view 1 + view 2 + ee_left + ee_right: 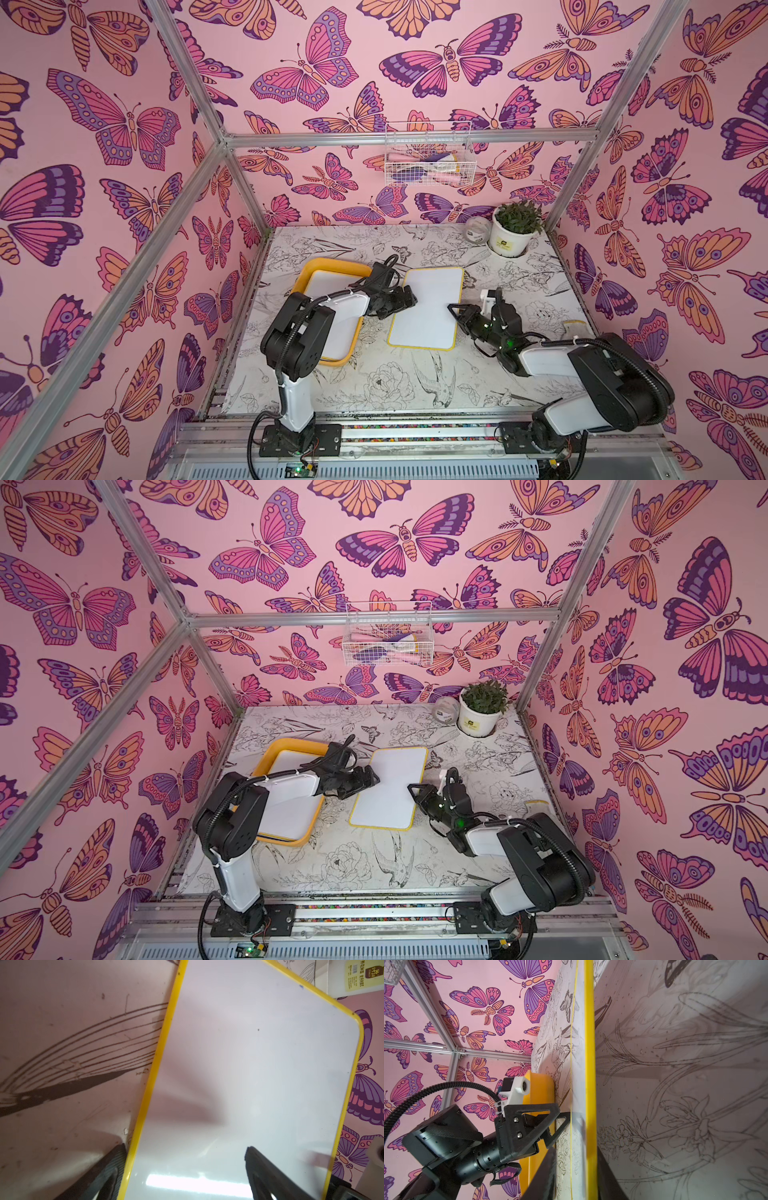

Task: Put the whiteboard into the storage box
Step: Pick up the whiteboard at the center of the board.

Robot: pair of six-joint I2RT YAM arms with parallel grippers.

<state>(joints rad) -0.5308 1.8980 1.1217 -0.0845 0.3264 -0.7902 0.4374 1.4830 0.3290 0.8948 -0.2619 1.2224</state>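
Observation:
A yellow-framed whiteboard [430, 316] [390, 791] lies mid-table. The yellow storage box [328, 262] [291, 742] sits to its left, and another white board [332, 282] lies inside it. My right gripper [454, 310] [412, 789] is at the whiteboard's right edge. In the right wrist view it [576, 1151] is closing on the yellow rim [589, 1064], one finger to each side. My left gripper [412, 297] [376, 777] is open at the left edge. In the left wrist view it [185, 1167] has one finger over the table and one over the board's face [249, 1064].
A potted plant [513, 232] and a small clear jar [478, 228] stand at the back right corner. A white wire basket [430, 153] hangs on the back wall. A small pale object [575, 328] lies by the right wall. Aluminium posts frame the table.

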